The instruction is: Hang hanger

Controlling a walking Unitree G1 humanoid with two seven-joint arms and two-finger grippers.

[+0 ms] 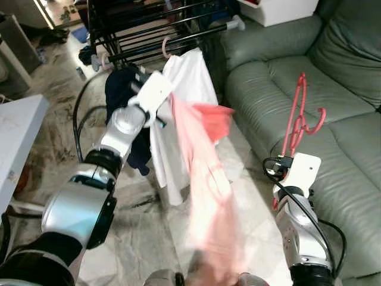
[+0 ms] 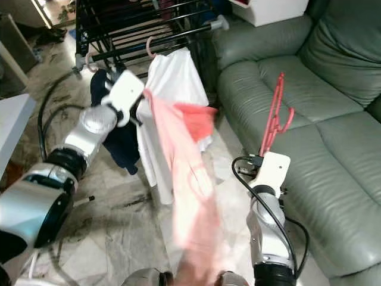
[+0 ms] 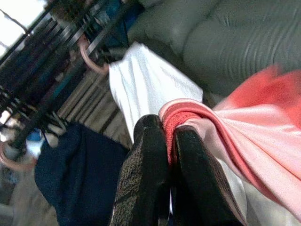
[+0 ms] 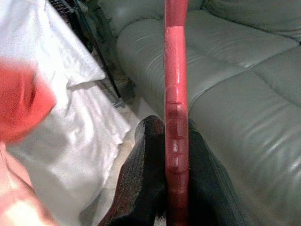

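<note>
My right gripper [image 4: 175,155] is shut on a red plastic hanger [image 1: 299,116] and holds it upright in front of the green sofa [image 1: 333,89]. My left gripper [image 3: 170,141] is shut on the red collar of a pink garment [image 1: 205,179], which hangs down blurred in the middle of the eye views. The left gripper sits close to a black drying rack [image 1: 149,30]. A white shirt [image 1: 187,89] on a pink hanger and a dark navy garment [image 1: 122,101] hang from the rack's bar.
The green leather sofa fills the right side. A white cabinet edge [image 1: 18,137] stands at the left. A white box [image 1: 280,9] rests on the sofa's arm behind the rack. Marble floor [image 1: 143,238] lies below, with my left arm's black cable looping above it.
</note>
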